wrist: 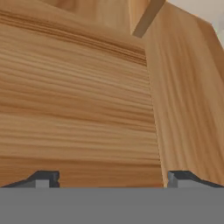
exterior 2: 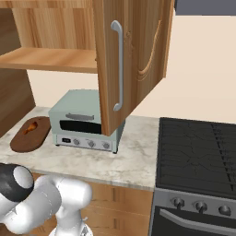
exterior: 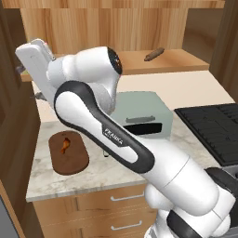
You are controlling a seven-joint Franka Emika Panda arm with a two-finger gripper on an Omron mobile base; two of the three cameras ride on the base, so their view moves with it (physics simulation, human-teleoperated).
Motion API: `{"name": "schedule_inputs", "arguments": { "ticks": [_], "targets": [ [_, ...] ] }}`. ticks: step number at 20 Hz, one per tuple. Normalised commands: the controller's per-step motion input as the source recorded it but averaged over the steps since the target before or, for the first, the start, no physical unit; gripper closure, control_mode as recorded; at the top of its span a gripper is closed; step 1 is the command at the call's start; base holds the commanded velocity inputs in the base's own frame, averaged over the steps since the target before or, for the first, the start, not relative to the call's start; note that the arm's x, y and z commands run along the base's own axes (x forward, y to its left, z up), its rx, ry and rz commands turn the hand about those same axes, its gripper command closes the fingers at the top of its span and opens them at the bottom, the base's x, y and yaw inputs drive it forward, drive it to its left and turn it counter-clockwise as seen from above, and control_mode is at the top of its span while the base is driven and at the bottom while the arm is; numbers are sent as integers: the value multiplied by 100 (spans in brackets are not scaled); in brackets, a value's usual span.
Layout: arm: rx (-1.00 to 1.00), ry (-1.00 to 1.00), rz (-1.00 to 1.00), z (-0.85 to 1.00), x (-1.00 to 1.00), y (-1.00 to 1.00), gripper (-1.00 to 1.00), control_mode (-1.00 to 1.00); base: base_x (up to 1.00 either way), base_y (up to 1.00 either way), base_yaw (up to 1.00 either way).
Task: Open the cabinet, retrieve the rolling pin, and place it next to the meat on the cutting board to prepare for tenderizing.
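Cabinet (exterior 2: 133, 55) doors stand open — rolling pin (exterior: 154, 54) lies on the shelf, gripper (wrist: 113, 178) fingers spread wide, pinching nothing.

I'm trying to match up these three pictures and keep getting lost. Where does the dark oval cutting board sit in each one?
Left base view: the cutting board lies on the counter at lower left, left of the arm, the meat on it.
Right base view: the board lies at the far left edge, on the counter.
Hand view: wood-grain cabinet surfaces; the board is not in it.
Shared landmark: the pale green toaster oven, right of the board in both base views.
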Motion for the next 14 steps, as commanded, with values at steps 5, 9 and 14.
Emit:
{"name": "schedule_inputs", "arguments": {
  "ticks": [5,9,14],
  "targets": [
    [-5,-1,-19,0,-4,-83,-100,-100,0,0,0],
    [-12,-2,-17,2,-16,-70,-100,-100,0,0,0],
    [-22,0,-13,7,-26,-64,-100,-100,0,0,0]
  ]
}}
